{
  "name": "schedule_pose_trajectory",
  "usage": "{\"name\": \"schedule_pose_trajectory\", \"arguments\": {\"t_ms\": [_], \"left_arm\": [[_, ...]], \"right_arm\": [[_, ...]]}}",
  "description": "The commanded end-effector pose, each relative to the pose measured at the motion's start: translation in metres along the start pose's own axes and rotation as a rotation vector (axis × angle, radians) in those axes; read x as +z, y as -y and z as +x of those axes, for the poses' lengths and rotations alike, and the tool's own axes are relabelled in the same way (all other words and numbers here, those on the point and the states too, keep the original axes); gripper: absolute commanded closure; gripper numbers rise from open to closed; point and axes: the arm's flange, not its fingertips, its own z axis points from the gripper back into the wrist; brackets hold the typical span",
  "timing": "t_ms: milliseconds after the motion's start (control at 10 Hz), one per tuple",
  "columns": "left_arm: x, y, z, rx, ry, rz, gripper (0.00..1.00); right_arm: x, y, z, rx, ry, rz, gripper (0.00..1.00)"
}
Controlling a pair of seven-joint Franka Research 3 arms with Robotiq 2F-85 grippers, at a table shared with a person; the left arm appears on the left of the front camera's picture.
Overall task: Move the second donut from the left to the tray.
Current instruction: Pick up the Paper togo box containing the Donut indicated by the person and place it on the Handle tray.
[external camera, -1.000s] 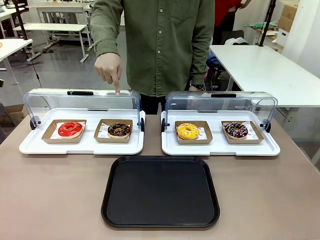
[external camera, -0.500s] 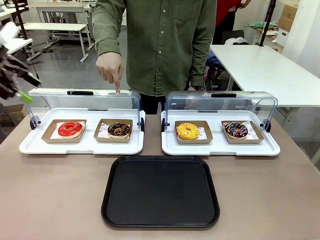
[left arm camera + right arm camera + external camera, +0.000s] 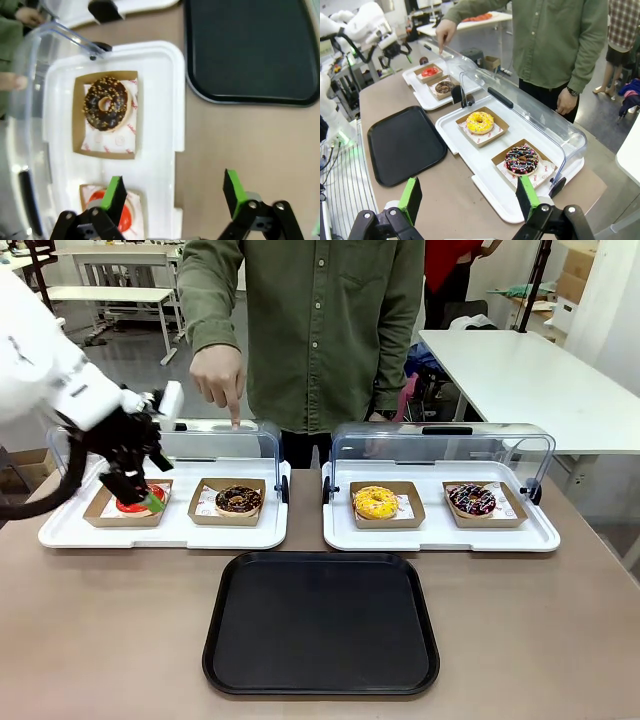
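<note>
Left arm (image 3: 40, 360) angled down above red-iced donut (image 3: 128, 506), left fingers (image 3: 116, 192) spread, right fingers (image 3: 411, 192) spread

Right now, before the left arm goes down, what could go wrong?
The open left gripper hangs by the red donut, not the chocolate donut, so it may take the wrong one. The person's finger points just behind the chocolate one; the arm could bump it.

The tray (image 3: 320, 625) was black; the second donut (image 3: 238, 500) brown with pale sprinkles, its box (image 3: 78, 120) tan; the leftmost donut (image 3: 430, 71) red.
</note>
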Motion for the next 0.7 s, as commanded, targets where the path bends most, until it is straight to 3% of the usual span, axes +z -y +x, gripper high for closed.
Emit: {"name": "schedule_pose_trajectory", "arguments": {"t_ms": [0,300,600], "left_arm": [[-0.027,-0.016,0.011,-0.013,-0.087,0.059,0.00],[-0.064,-0.043,0.022,-0.028,-0.119,-0.037,0.00],[-0.066,-0.061,0.022,-0.009,-0.085,0.022,0.00]], "right_arm": [[0.001,0.002,0.003,0.027,0.025,0.001,0.00],[0.001,0.002,0.003,0.027,0.025,0.001,0.00],[0.001,0.002,0.003,0.027,0.025,0.001,0.00]]}}
